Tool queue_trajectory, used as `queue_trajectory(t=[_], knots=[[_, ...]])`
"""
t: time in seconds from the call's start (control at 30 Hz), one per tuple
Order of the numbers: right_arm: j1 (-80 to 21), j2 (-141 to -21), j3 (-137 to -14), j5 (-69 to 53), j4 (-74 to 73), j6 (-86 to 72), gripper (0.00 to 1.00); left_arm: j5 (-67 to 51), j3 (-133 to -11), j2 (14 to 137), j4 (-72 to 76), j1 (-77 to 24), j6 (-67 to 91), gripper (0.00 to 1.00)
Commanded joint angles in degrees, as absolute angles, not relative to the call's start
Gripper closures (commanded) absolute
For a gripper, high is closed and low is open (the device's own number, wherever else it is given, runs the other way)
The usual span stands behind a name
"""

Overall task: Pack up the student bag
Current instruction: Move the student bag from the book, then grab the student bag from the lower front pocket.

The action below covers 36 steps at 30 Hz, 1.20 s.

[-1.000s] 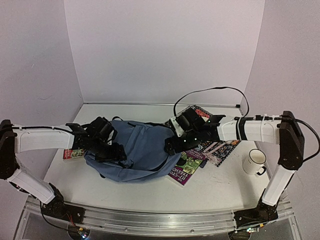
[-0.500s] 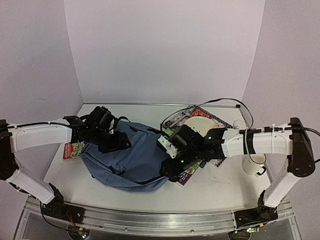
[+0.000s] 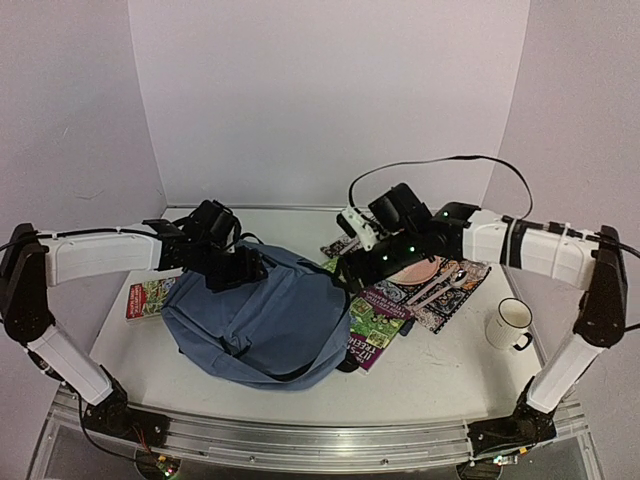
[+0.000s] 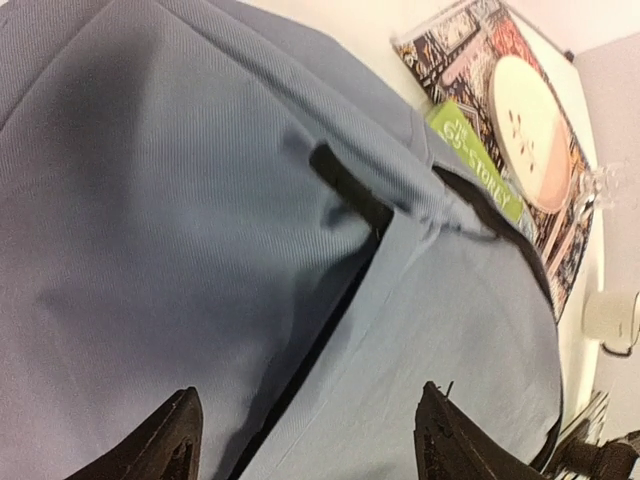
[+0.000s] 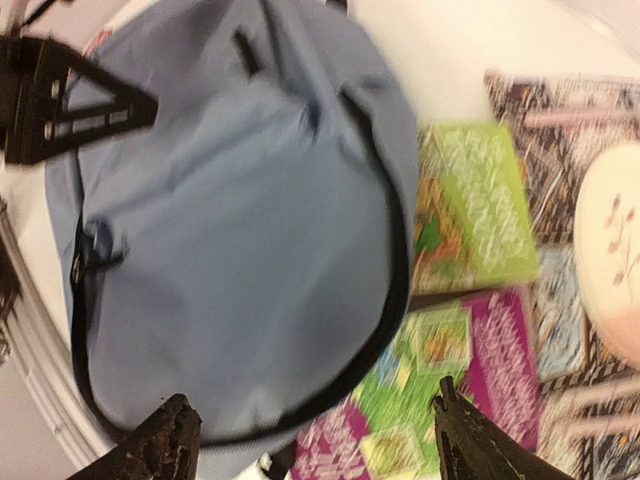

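Note:
The student bag (image 3: pixel 262 318), grey-blue with black zipper lines, lies flat in the middle of the table. It fills the left wrist view (image 4: pixel 200 200) and shows in the right wrist view (image 5: pixel 230 230). My left gripper (image 3: pixel 248 270) is open and empty just above the bag's far left part, its jaws (image 4: pixel 310 440) straddling a black zipper line. My right gripper (image 3: pixel 352 270) is open and empty, hovering above the bag's right edge and a purple-and-green book (image 5: pixel 450 400). The bag partly covers that book (image 3: pixel 375 335).
A lime-green book (image 5: pixel 480 200) and a black-and-white patterned book (image 3: pixel 440 285) with a cream plate (image 5: pixel 612 250) lie right of the bag. A red book (image 3: pixel 148 298) pokes out at its left. A white mug (image 3: pixel 510 323) stands far right.
My right gripper has risen from the bag's near right edge and moved back toward the far right. My left gripper shifted slightly right. The bag has settled flatter.

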<state>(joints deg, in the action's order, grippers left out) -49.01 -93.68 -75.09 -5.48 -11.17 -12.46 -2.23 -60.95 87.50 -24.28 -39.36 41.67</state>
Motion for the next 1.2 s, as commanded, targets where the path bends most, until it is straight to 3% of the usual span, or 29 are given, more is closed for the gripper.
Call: queue_trajectory(t=[0.0, 0.5, 0.67, 0.77, 0.87, 1.0, 1.1, 1.17], knots=[[-46.2, -101.9, -81.4, -8.3, -10.8, -6.4, 0.18, -1.8, -64.7, 89.8, -19.4, -36.9, 44.1, 0.28], [-43.9, -123.5, -99.0, -13.0, -7.1, -5.7, 0.12, -7.4, -72.8, 100.7, -13.5, -33.4, 47.4, 0.33], [-43.9, -126.5, -100.8, -14.6, -5.7, -5.9, 0.16, -7.9, -74.9, 104.4, -13.4, -33.2, 47.8, 0.37], [-43.9, -126.9, -100.7, -16.0, -4.8, -6.1, 0.24, -8.1, -75.7, 106.0, -13.3, -33.2, 48.0, 0.41], [-43.9, -126.7, -100.0, -16.6, -4.3, -6.4, 0.34, -8.9, -76.1, 106.8, -13.0, -33.2, 48.2, 0.51], [-43.9, -125.6, -98.6, -17.2, -3.3, -6.9, 0.47, -10.1, -76.1, 106.5, -12.4, -33.2, 48.6, 0.73], [-43.9, -125.3, -98.4, -17.6, -2.9, -7.2, 0.52, -10.8, -75.4, 106.2, -11.4, -33.2, 49.3, 0.87], [-43.9, -125.1, -98.3, -17.9, -2.8, -7.4, 0.54, -11.8, -75.1, 106.3, -10.2, -33.2, 49.8, 0.91]])
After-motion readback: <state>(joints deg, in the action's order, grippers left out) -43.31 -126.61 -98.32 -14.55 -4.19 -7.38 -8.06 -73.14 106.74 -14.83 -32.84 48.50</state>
